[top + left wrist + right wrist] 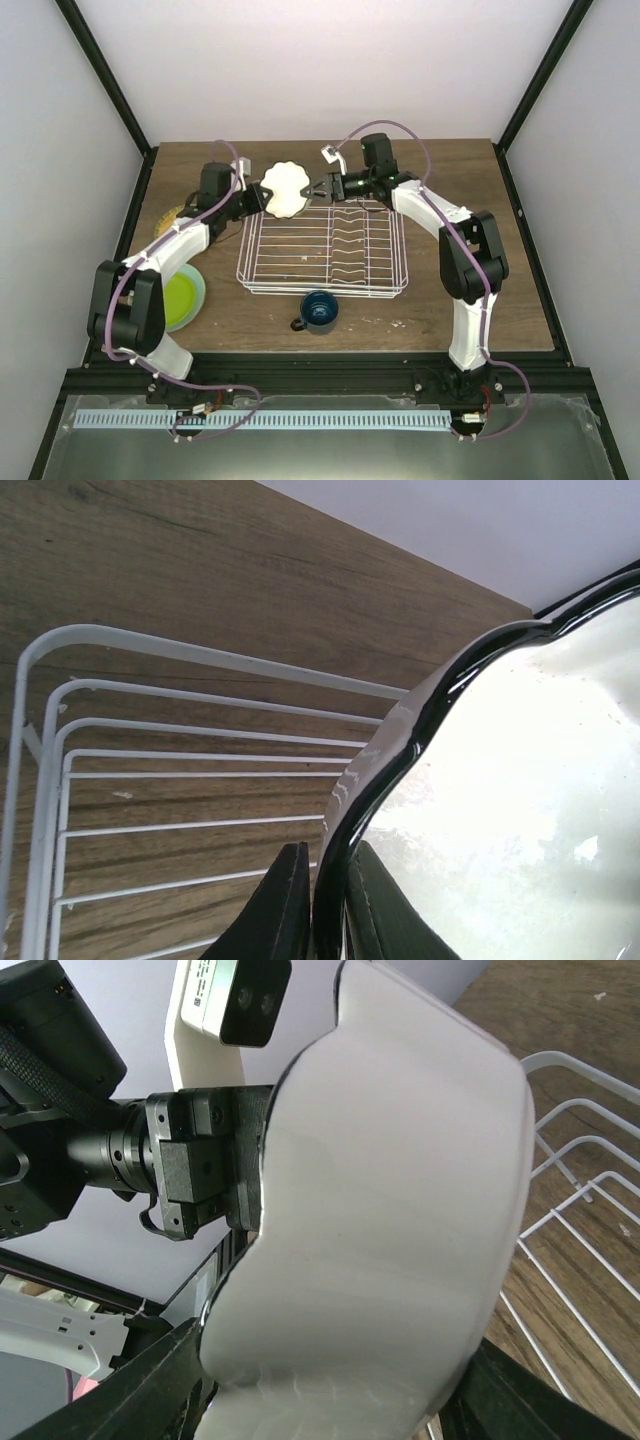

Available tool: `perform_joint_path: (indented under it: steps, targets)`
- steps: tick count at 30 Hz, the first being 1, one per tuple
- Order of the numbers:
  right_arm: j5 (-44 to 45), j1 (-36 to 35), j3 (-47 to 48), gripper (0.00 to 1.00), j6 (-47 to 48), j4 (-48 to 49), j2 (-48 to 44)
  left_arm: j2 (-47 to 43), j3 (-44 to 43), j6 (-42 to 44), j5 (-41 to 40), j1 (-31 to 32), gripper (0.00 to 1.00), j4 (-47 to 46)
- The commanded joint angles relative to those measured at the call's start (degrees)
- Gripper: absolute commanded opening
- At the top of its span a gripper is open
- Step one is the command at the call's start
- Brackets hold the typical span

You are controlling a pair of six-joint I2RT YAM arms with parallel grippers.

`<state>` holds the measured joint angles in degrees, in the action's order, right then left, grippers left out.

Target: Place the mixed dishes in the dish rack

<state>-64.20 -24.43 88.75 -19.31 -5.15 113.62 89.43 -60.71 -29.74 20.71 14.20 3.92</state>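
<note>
The cream scalloped-rim bowl (283, 189) is held in the air between the two end effectors, above the far left corner of the dish rack (322, 245). It is not touching the rack.

The left end effector (258, 196) is nearly fully closed and is clamped on the rim of the bowl. In the left wrist view its two dark fingers (284, 908) are seen pinching the thin rim, one on each side, at the lower edge of the bowl (500, 810). The white wires of the rack (190, 748) are seen below and beyond these fingers, over the wooden surface (200, 570).

The right end effector (319, 188) is placed on the opposite side of the bowl, facing the left one. It is about half open and is closed around the body of the bowl. In the right wrist view the bowl (390, 1210) fills the space between the jaws, and one finger (150, 1390) is laid against each side of it. How firmly it is pressed cannot be told. A corner of the rack (590, 1185) is seen to the right of this end effector (330, 1395).

The dark blue handled mug (319, 312) is standing upright on the surface, well apart from both end effectors, just beyond the near edge of the rack. The lime-green dish (177, 300) is lying on the pale mint-green plate (199, 287), far on the near side of the left end effector, and is partly hidden by the left arm.
</note>
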Motion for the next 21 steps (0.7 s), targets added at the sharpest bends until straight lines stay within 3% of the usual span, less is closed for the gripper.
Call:
perform_joint_path:
  steps: [1, 7, 18, 21]
  targets:
    - [-3.43, -2.45, 0.79, 0.35, 2.04, 2.78, -0.25, 1.92, 0.76, -2.57, 5.59, 2.5, 0.08, -7.05]
    - [-1.21, -2.39, 0.56, 0.31, 2.62, 2.34, -0.18, 2.04, 2.69, -1.35, 4.61, 2.51, 0.24, -6.6]
    - [1.89, -2.4, 2.2, 0.23, 3.2, 0.43, 2.06, 1.72, 2.91, -0.05, 4.21, 2.53, 0.29, -5.3]
    - [3.65, -2.39, 2.22, 0.23, 4.86, -1.35, 2.19, 1.55, 2.28, 0.52, 4.15, 2.51, 0.38, -4.32]
